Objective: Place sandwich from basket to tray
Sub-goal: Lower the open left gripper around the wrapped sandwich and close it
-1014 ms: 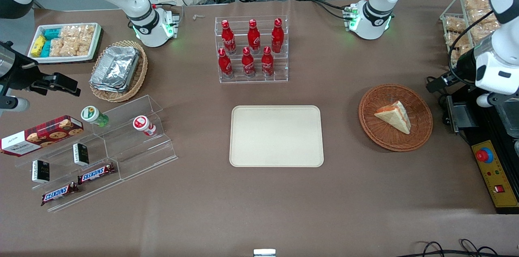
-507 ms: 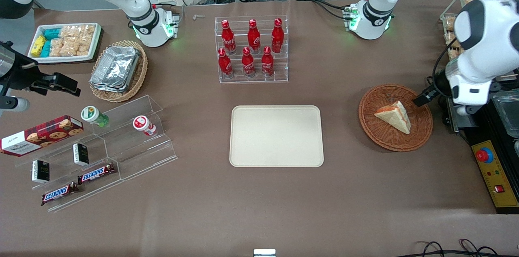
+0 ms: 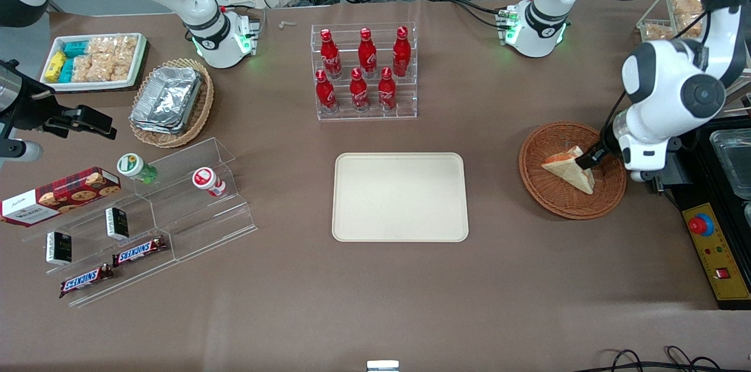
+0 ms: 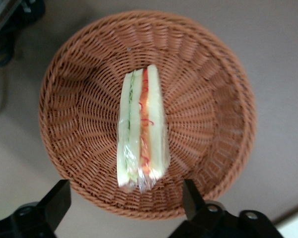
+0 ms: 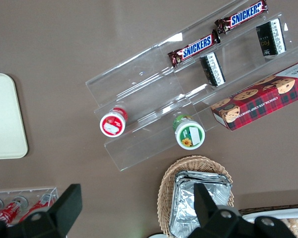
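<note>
Tray (image 3: 401, 196) mid-table, bare, well apart from basket (image 3: 551, 196). Bottle rack (image 3: 365, 71) farther from camera, off path. Sandwich (image 4: 141, 130) lies in basket, filling edge up. Gripper (image 4: 126, 201) hovers above it, fingers (image 4: 57, 198) spread wide, straddling wedge across thin dimension (long axis runs between them). Judgement: straight descent suffices; wicker rim only nearby obstacle.
</note>
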Action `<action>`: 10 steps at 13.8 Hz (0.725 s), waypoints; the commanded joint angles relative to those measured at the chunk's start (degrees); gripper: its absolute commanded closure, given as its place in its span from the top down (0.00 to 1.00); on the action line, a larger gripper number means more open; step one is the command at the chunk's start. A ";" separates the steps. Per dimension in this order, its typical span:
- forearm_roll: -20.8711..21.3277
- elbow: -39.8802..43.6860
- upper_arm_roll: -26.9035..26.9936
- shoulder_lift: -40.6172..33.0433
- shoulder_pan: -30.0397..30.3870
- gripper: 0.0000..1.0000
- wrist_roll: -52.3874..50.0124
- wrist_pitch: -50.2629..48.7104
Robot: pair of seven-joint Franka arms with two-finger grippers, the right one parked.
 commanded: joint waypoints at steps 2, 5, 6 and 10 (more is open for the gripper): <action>-3.59 0.28 1.55 5.96 -0.51 1.00 -1.20 5.27; -4.65 0.19 1.64 8.69 -0.68 1.00 -1.11 8.09; -4.65 0.19 1.55 9.48 -0.68 1.00 -1.11 8.88; -4.56 0.28 1.29 11.25 -0.77 0.88 -1.03 9.85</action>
